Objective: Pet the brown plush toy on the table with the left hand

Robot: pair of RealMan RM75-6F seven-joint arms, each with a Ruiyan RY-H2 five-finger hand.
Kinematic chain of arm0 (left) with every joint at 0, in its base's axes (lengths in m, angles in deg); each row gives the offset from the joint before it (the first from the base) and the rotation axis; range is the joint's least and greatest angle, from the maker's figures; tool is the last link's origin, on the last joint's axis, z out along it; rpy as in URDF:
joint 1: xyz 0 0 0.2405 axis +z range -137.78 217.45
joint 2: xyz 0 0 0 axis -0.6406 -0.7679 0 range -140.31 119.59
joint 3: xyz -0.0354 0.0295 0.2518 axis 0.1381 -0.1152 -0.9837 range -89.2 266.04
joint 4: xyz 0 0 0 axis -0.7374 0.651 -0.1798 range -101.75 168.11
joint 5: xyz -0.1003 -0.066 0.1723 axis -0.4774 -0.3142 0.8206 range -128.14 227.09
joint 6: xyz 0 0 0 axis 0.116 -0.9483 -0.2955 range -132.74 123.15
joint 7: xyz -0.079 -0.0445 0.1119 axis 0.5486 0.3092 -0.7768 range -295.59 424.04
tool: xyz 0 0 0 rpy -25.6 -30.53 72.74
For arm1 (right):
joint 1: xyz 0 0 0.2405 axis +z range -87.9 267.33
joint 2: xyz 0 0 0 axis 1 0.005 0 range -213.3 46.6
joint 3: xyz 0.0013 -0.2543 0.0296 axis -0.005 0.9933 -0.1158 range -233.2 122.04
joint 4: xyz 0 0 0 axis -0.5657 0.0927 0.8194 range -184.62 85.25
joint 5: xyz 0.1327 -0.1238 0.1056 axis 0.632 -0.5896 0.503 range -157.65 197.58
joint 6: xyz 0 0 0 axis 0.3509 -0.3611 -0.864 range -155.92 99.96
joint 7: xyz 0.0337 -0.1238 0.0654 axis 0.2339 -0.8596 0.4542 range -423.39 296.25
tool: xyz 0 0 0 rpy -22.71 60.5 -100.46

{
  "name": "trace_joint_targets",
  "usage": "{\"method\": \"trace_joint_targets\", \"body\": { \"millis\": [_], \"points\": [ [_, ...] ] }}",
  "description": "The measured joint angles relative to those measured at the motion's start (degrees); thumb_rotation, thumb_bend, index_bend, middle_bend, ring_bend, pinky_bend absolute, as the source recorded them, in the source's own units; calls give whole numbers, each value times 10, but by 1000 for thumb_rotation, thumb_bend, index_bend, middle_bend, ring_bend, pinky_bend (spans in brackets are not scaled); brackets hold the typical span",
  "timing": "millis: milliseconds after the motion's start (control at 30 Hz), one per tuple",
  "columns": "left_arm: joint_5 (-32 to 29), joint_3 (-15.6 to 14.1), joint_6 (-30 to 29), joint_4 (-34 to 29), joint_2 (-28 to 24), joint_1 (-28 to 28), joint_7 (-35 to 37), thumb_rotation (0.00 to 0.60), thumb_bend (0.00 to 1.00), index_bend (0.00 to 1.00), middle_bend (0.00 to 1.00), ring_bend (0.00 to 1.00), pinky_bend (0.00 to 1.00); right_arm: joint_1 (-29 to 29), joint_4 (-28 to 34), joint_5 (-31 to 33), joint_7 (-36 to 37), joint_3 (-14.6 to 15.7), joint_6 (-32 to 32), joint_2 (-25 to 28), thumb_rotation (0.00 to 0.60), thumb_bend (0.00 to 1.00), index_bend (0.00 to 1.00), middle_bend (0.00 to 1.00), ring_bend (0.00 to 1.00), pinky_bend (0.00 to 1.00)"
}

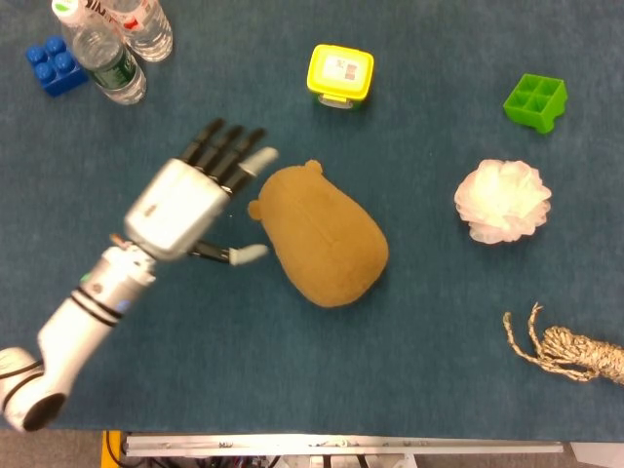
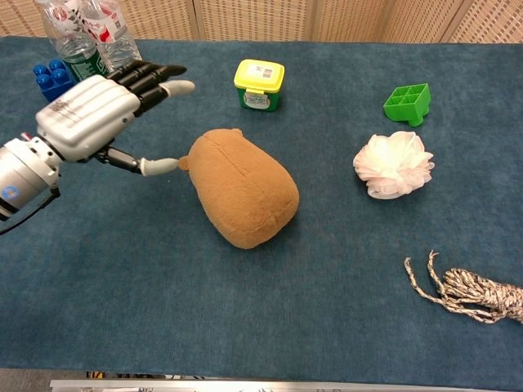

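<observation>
The brown plush toy (image 1: 324,234) lies on the blue table (image 1: 419,322) near its middle, fully uncovered; in the chest view the toy (image 2: 242,197) is an oval lump. My left hand (image 1: 185,203) hovers just left of it, raised off the table, fingers stretched out and apart, holding nothing. In the chest view the left hand (image 2: 94,114) is at the left, thumb tip close to the toy's left end, not touching the top. My right hand appears in neither view.
Two water bottles (image 1: 112,44) and a blue brick (image 1: 54,65) stand at the back left, near the left hand. A yellow box (image 1: 340,74) sits behind the toy. A green block (image 1: 535,101), white puff (image 1: 502,201) and rope (image 1: 575,353) lie to the right.
</observation>
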Motion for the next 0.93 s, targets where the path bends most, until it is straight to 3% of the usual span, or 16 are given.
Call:
{"method": "trace_joint_targets", "body": {
  "millis": [133,300,567,933],
  "points": [
    [-31,-1,-6,-27,-40,28,23,178,114,90,0,0,0,2,-4,1,6,1,-6,0,600,73,278,354,243,260],
    [-72,-2,-21,-36,-73,68,49,290,114,107,0,0,0,2,-11,-4,14,5,-9,-1,600,73,278,354,243,260],
    [-117,3,-66,-39,-99,129,83,554,114,157,20,0,0,5,-21,-16,26,11,-13,-6,600,75,278,354,243,260],
    [-143,10,-129,-47,-118,195,75,600,114,163,38,5,0,12,-31,-32,36,16,-16,-16,600,76,278,358,243,260]
  ]
}}
